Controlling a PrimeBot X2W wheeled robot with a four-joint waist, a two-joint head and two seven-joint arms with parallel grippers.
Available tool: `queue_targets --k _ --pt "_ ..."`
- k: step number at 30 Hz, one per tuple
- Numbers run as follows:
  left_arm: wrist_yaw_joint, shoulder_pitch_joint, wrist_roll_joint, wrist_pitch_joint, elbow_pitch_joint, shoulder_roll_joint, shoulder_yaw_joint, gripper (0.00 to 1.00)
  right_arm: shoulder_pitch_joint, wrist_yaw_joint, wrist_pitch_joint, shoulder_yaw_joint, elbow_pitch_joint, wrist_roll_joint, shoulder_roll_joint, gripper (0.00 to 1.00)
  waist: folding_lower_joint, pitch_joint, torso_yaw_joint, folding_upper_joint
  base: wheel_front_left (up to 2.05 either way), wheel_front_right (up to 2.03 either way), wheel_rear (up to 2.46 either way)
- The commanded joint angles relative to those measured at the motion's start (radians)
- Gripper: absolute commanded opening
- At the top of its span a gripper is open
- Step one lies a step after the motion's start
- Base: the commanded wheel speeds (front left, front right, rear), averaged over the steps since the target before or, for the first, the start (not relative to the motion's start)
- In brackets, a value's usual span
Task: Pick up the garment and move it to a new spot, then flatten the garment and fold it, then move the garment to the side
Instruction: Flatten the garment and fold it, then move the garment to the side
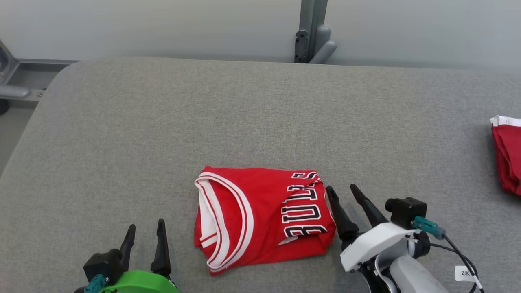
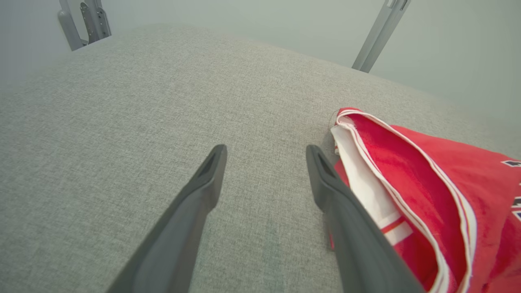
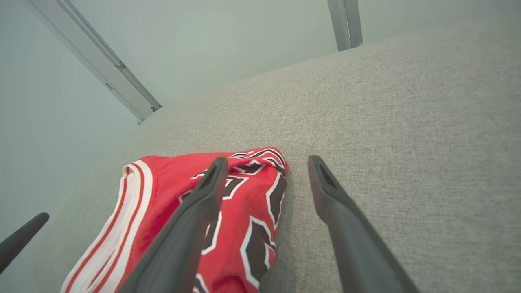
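Note:
The garment (image 1: pixel 260 215) is a red jersey with white trim and black lettering, folded into a compact rectangle on the grey padded table (image 1: pixel 203 122) near the front middle. My left gripper (image 1: pixel 145 228) stands open a short way to its left, with nothing between the fingers. In the left wrist view the garment (image 2: pixel 427 195) lies just right of the open left gripper (image 2: pixel 266 152). My right gripper (image 1: pixel 342 189) is open at the garment's right edge. In the right wrist view the right gripper (image 3: pixel 266 162) straddles that edge, its left finger over the lettered cloth (image 3: pixel 244 211).
Another red cloth with white trim (image 1: pixel 508 152) lies at the table's right edge. A grey metal post (image 1: pixel 311 32) stands behind the table's far edge, and a frame bar (image 1: pixel 24 77) at the far left. One dark fingertip (image 3: pixel 20 240) of the other arm shows in the right wrist view.

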Motion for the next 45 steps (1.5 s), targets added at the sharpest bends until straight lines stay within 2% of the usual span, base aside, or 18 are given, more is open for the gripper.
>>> queue_targets --k 1,8,16,28,33,37,45 --pt "0.005 0.018 0.006 0.0 -0.001 0.004 0.008 1.0 0.013 0.0 -0.004 -0.017 -0.015 -0.022 -0.006 1.0 0.0 -0.009 -0.015 0.0091 0.0 0.0 0.0" --pt "0.009 0.029 0.024 0.0 -0.01 0.004 0.034 1.0 0.087 0.0 -0.004 -0.149 -0.115 -0.154 -0.003 1.0 0.0 -0.037 -0.079 0.0091 0.0 0.0 0.0" --pt "0.019 0.051 0.046 0.0 -0.019 0.004 0.071 1.0 0.166 0.0 -0.003 -0.234 -0.206 -0.281 0.001 1.0 0.0 -0.065 -0.145 0.0091 0.0 0.0 0.0" --pt "0.022 0.088 0.077 0.0 -0.038 0.004 0.116 1.0 0.239 0.0 -0.003 -0.275 -0.245 -0.256 0.002 1.0 0.0 -0.069 -0.19 0.0091 0.0 0.0 0.0" --pt "0.011 0.058 0.083 0.0 -0.033 0.004 0.094 1.0 0.227 0.0 -0.003 -0.219 -0.243 -0.215 0.003 1.0 0.0 -0.045 -0.162 0.0091 0.0 0.0 0.0" --pt "0.001 0.032 0.082 0.0 -0.028 0.004 0.065 1.0 0.171 0.0 -0.003 -0.122 -0.216 -0.147 0.002 1.0 0.0 -0.006 -0.111 0.0091 0.0 0.0 0.0" --pt "-0.003 0.014 0.083 0.0 -0.015 0.004 0.058 1.0 0.036 0.0 -0.003 0.049 -0.075 -0.023 0.001 1.0 0.0 0.034 -0.011 0.0091 0.0 0.0 0.0"
